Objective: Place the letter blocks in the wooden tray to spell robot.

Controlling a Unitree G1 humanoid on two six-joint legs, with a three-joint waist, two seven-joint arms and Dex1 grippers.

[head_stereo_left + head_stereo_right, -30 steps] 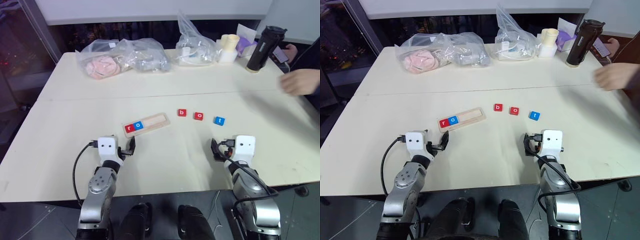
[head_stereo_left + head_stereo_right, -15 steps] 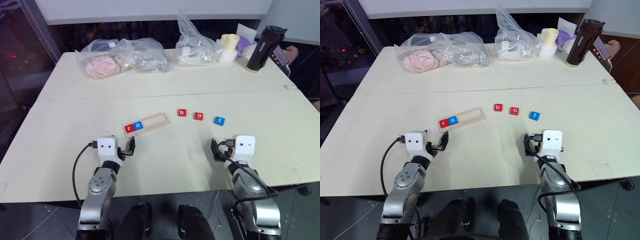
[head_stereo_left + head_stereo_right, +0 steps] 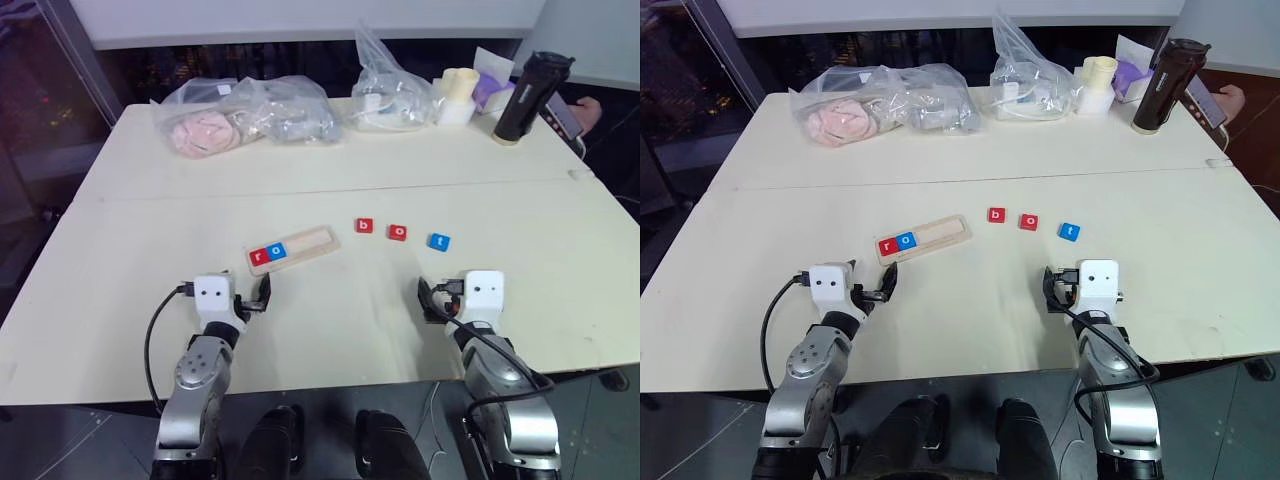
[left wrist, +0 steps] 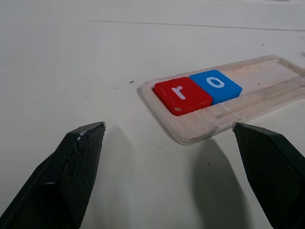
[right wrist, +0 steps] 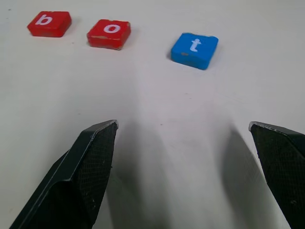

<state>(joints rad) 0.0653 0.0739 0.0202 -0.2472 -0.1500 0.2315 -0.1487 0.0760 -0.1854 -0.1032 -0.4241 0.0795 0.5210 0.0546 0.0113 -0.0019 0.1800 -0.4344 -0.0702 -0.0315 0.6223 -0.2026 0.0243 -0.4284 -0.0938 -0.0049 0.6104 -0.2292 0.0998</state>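
Note:
The wooden tray [image 3: 315, 239] lies slightly slanted at the table's middle, with a red r block [image 3: 260, 255] and a blue o block [image 3: 278, 250] side by side at its left end. To its right, a red b block [image 3: 364, 226], a red o block [image 3: 398, 232] and a blue t block [image 3: 439, 241] lie in a row on the table. My left gripper [image 4: 167, 126] hovers open just in front of the tray's left end. My right gripper [image 5: 182, 125] stands open short of the t block, nothing between its fingers.
Along the far edge stand two clear plastic bags [image 3: 245, 115] [image 3: 390, 85], white cups [image 3: 458, 95] and a black bottle [image 3: 520, 100]. A person's hand holding a phone [image 3: 575, 108] shows at the far right corner. A seam [image 3: 300, 195] crosses the table.
The person's hand that reached over the table's right side has drawn back to the far right corner. Both grippers have stayed where they were, open.

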